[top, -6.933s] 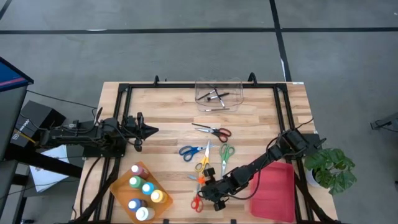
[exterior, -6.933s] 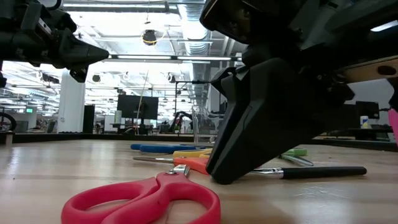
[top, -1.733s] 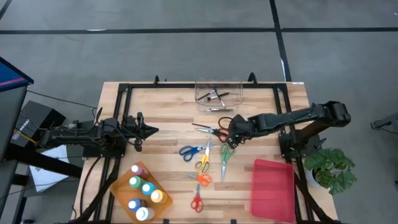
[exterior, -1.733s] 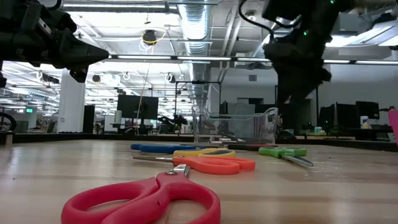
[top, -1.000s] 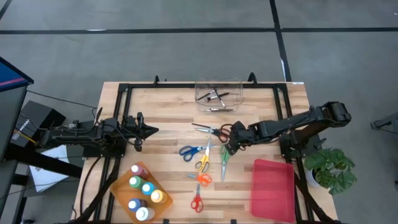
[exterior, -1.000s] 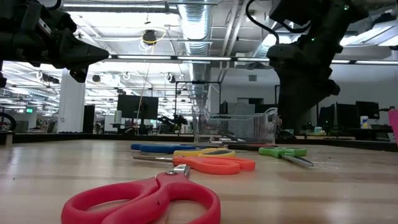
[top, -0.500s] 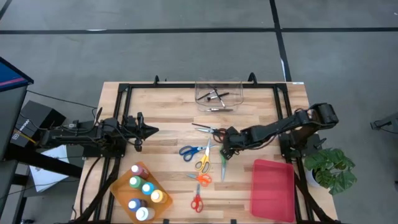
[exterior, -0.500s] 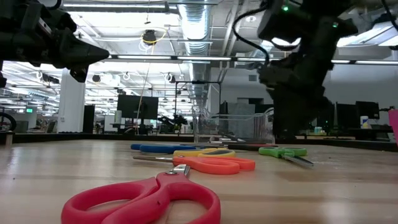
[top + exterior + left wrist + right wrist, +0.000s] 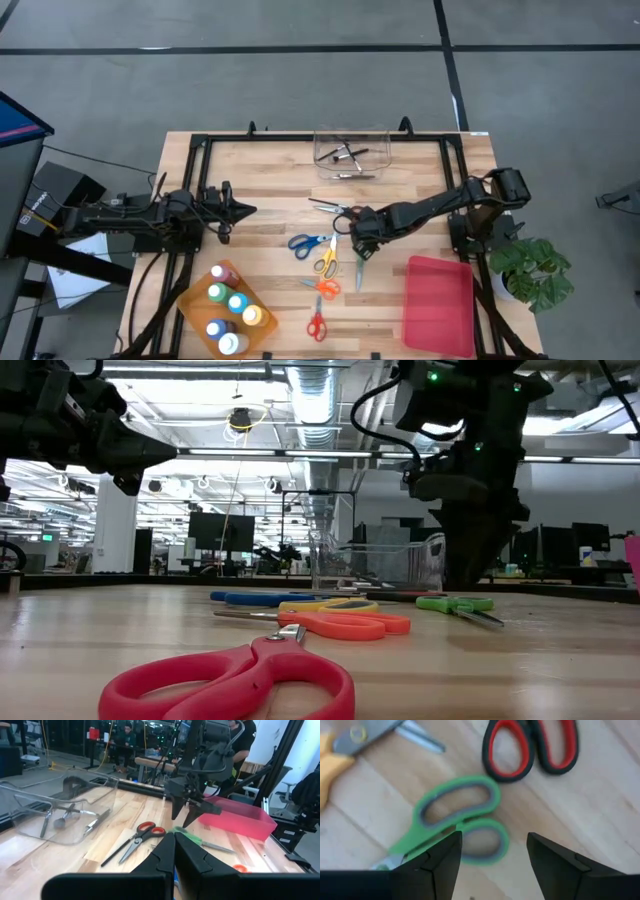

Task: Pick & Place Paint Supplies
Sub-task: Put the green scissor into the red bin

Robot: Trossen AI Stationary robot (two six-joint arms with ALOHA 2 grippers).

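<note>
1. High view shows the right tool (image 9: 362, 238) hanging over the loop end of the green scissors (image 9: 359, 259). Its fingers are spread wide with nothing between them. I think it sits there so it can drop down and pinch the green loops.
2. Right wrist view shows both dark fingers (image 9: 437, 860) on either side of the green scissors (image 9: 455, 822), not touching them. The loops are smooth plastic, round and hollow, so there is an easy spot to grab.
3. Just beside the green scissors lie the red-and-black scissors (image 9: 340, 211), the blue scissors (image 9: 308, 242) and the yellow scissors (image 9: 326, 262). They have thin shiny metal blades. Lying so close, they could get bumped.
4. Farther from the green scissors, the clear box (image 9: 351, 152) holds thin dark brushes (image 9: 345, 153). It looks like hard see-through plastic with low walls.
5. A flat pink tray (image 9: 439, 305) is near the green scissors. The orange tray (image 9: 190, 300) with the little paint bottles (image 9: 230, 310) is well apart from them.
6. The left tool (image 9: 243, 210) waits well apart from the green scissors, pressed together, holding nothing.
7. The tabletop (image 9: 270, 180) is pale striped wood.
</note>
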